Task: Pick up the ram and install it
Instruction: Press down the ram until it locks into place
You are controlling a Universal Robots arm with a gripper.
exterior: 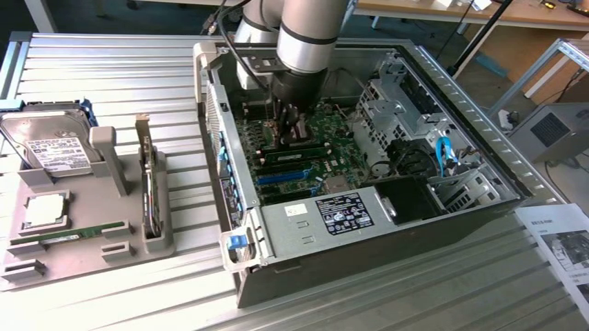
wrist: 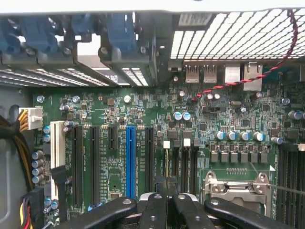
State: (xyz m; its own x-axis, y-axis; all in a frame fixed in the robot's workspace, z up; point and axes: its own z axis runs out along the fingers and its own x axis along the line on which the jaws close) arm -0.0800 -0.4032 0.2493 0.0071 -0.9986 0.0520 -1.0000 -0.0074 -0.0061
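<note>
1. Gripper (exterior: 299,138) is down inside the open PC case (exterior: 478,172), jaws clenched together just over the motherboard (exterior: 322,155); whether anything sits between the tips I cannot tell.
2. A ram stick (exterior: 69,234) stands on its long edge in the grey holder tray (exterior: 129,252) near the surface's edge at the exterior view's left, well apart from the gripper.
3. In the wrist view the fingertips (wrist: 167,205) hang over the black slots beside the CPU socket (wrist: 236,188).
4. Tight room: case wall, drive cage (exterior: 401,103) and power supply (exterior: 322,221) surround the gripper.
</note>
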